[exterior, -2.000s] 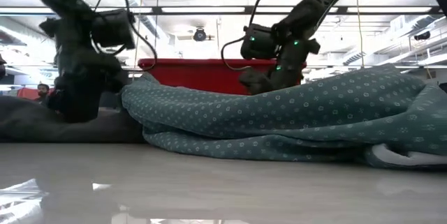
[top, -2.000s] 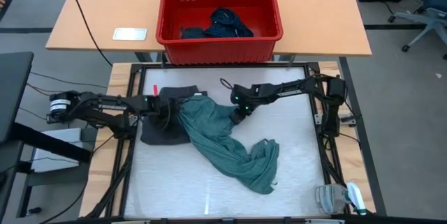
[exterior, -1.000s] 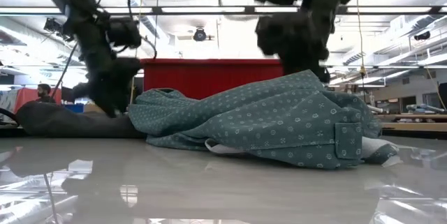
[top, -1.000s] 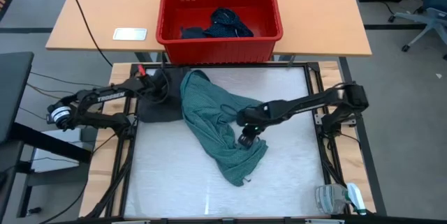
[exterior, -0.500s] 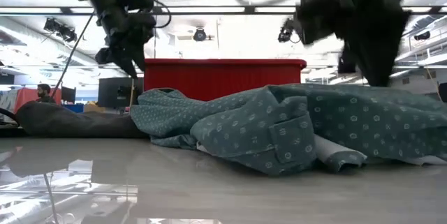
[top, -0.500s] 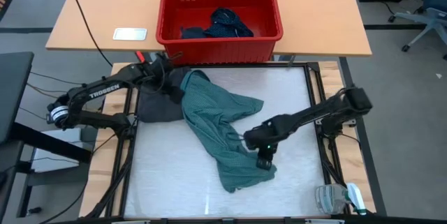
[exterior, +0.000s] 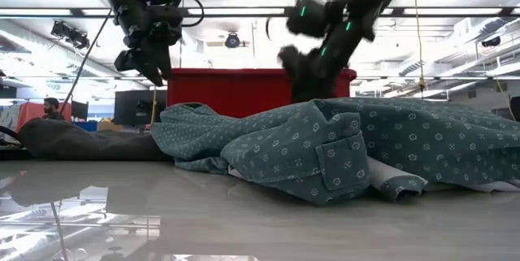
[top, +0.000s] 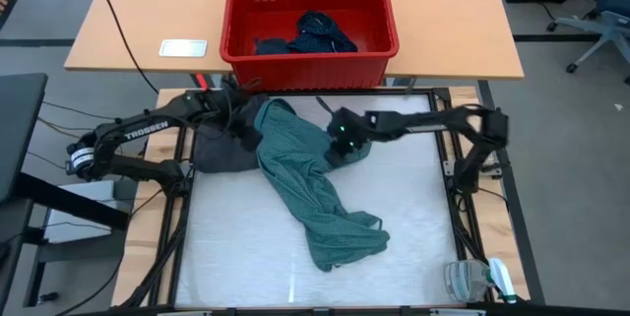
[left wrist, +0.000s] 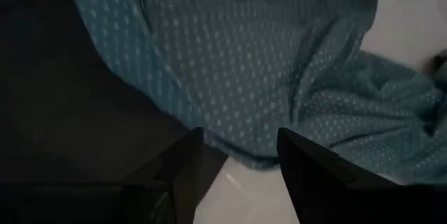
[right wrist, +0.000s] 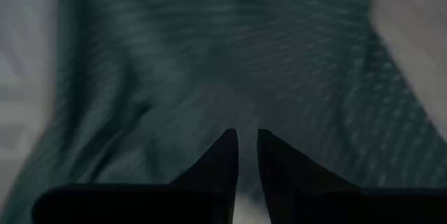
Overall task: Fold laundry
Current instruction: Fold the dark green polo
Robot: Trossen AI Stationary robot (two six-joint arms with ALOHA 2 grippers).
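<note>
The teal dotted shirt (top: 315, 193) lies crumpled in a long band from the table's far middle to its near middle, its pocket (exterior: 341, 155) facing the low view. A charcoal piece (top: 219, 154) lies flat at the far left, partly under the shirt. My left gripper (top: 244, 125) hangs open above the spot where the two meet, raised clear in the low view (exterior: 150, 62). My right gripper (top: 338, 149) hovers over the shirt's far right edge, with a narrow gap between its fingers (right wrist: 246, 144). Dark navy pieces (top: 315, 32) lie in the red basket.
The red basket (top: 236, 21) stands on the wooden desk beyond the table's far edge, with a small white object (top: 183, 48) to its left. A clear plastic item (top: 472, 279) sits at the near right corner. Bare table shows near left (top: 231, 257) and right (top: 413, 198).
My right gripper carried the shirt's near end toward the near right, left it lying there, then swung back up toward the far edge, over the shirt's far part. My left gripper rose and shifted toward the table's far edge. The shirt's far end now lies closer to the table's far edge.
</note>
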